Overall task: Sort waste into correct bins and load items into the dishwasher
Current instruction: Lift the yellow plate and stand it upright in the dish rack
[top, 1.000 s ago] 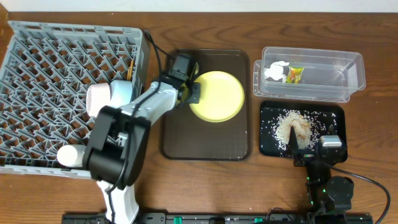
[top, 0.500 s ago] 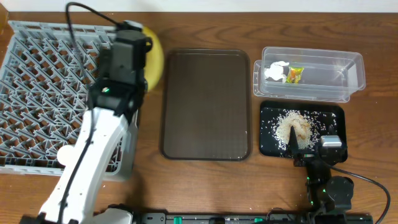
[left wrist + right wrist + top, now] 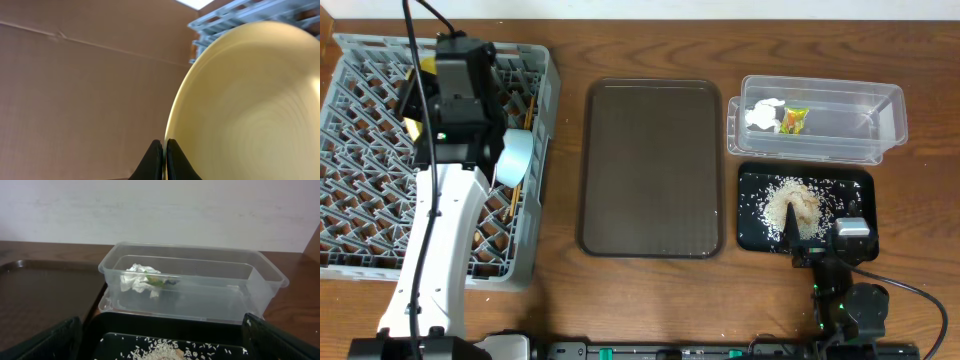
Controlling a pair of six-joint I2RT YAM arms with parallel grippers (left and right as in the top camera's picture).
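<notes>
**Over the rack: plate loading in hand**

Nearest the base, the right end effector (image 3: pixel 160 341) sits with its fingers spread wide, holding nothing, at the black tray (image 3: pixel 855 190) with the rice scraps (image 3: pixel 790 205). Behind it, the clear tub (image 3: pixel 885 125) holds the tissue (image 3: pixel 762 113) and the wrapper (image 3: pixel 795 120). At the far left, the left end effector (image 3: pixel 163 159) pinches the rim of the yellow plate (image 3: pixel 245 110) over the grey dish rack (image 3: pixel 360 215). Loading the plate seems to be the step in hand. Next, it should descend into a slot, then be released.

On the brown wooden table (image 3: pixel 650 300): grey lattice plastic dish rack (image 3: pixel 360 200) left, dark brown serving tray (image 3: pixel 652 170) centre, clear plastic tub (image 3: pixel 820 152) upper right, flat black tray (image 3: pixel 855 190) below it.
</notes>
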